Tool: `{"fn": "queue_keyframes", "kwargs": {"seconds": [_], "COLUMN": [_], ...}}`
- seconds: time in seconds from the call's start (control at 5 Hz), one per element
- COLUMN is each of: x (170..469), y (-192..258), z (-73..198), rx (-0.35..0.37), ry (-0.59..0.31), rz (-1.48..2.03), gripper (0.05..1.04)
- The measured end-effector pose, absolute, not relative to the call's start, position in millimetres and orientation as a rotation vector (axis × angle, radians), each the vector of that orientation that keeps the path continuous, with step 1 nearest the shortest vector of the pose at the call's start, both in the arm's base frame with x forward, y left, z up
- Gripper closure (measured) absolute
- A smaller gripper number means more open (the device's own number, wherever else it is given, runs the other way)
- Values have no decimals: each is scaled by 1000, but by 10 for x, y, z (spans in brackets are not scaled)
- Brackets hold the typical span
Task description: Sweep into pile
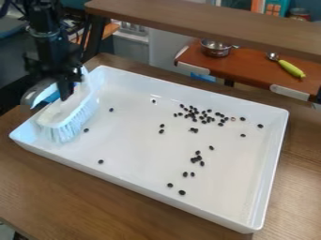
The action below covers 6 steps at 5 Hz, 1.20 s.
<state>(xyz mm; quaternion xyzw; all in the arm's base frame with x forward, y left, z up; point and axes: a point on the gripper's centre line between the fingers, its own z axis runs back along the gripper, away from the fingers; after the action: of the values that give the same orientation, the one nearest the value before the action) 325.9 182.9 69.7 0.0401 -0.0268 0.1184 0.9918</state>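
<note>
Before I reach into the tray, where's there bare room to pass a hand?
The tray has one free patch by its right wall, toward the near corner, past the scattered beans. A smaller one lies mid-left, between the brush and the middle beans, with a few strays around it. It's crowded toward the far wall, in the main bean cluster.

Glossy plastic tray [134, 168], wood-grain table [81, 193], shiny metal pot [216, 48], plastic brush w/ bristles [67, 125]

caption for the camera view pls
A gripper holds a brush in a white tray scattered with small dark pieces.
</note>
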Motion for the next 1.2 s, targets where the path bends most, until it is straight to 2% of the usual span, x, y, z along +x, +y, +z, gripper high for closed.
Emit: {"fn": "queue_keyframes", "kwargs": {"seconds": [0.4,1.2], "x": [3277,3343], "y": [1596,983], "z": [671,638], "rx": [21,-22], "ry": [-23,28], "rz": [223,177], "gripper": [587,587]}}
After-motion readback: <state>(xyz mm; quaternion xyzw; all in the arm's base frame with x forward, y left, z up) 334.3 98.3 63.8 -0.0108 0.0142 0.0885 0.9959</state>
